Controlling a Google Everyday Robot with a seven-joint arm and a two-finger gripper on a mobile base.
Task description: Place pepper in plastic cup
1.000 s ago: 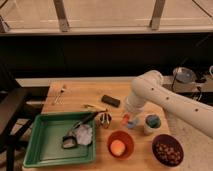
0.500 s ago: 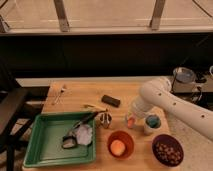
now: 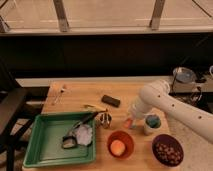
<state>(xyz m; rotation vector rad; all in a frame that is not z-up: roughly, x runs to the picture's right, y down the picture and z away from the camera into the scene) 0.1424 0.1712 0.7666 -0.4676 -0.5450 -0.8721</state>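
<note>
The pepper (image 3: 128, 123) is a small orange-red shape low over the wooden table (image 3: 85, 95), right at the tip of my gripper (image 3: 131, 119). The gripper points down from a white arm that enters from the right. The arm hides how the gripper meets the pepper. The plastic cup (image 3: 151, 123), short, pale and with a blue-green top, stands upright just right of the gripper, a few centimetres from the pepper.
An orange bowl (image 3: 120, 145) holding a round orange fruit sits in front of the gripper. A dark bowl (image 3: 167, 151) of nuts is at front right. A green tray (image 3: 40, 150) with utensils fills the front left. A black block (image 3: 110, 100) lies behind.
The arm's elbow has swung to the right and the forearm now slants less steeply down. The gripper tip and pepper have stayed near the same spot beside the cup.
</note>
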